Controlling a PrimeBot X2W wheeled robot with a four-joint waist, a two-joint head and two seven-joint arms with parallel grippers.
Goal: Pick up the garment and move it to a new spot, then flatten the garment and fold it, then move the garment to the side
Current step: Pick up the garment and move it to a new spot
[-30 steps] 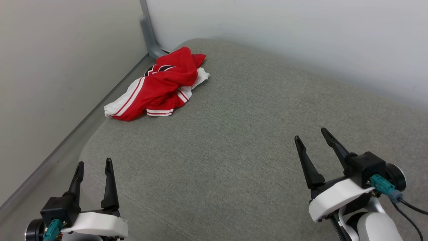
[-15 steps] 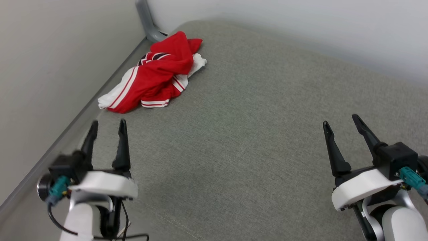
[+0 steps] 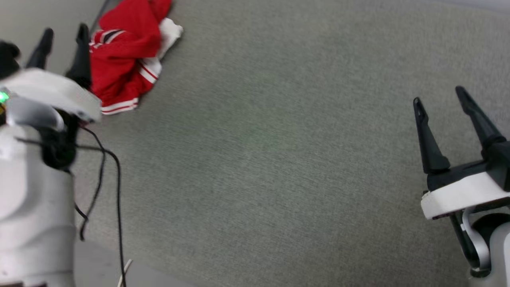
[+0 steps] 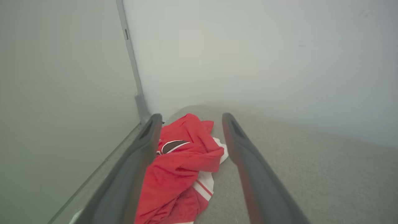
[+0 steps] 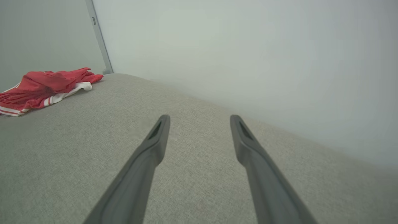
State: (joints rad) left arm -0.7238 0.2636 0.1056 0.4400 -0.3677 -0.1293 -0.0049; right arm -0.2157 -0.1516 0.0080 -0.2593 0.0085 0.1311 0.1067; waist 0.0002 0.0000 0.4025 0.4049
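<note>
The garment point(image 3: 127, 52) is a crumpled red jersey with white sleeves and striped trim, lying in the far left corner of the grey cushion. It also shows as a red heap point(image 4: 180, 165) in the left wrist view and a low red garment point(image 5: 43, 85) at far left in the right wrist view. My left gripper point(image 3: 63, 34) is open, raised above the near end of the garment, which lies between its fingers in the left wrist view. My right gripper point(image 3: 438, 95) is open over bare cushion at the right, far from the garment.
A grey fabric cushion point(image 3: 271, 151) fills the work area. Pale walls meet at a grey corner post point(image 4: 133, 77) just behind the garment, and a grey rail runs along the cushion's left edge. A black cable point(image 3: 115, 179) hangs from my left arm.
The head camera has tilted down and the scene shifted up. My left arm has reached forward to the garment's near end. Both grippers stay open.
</note>
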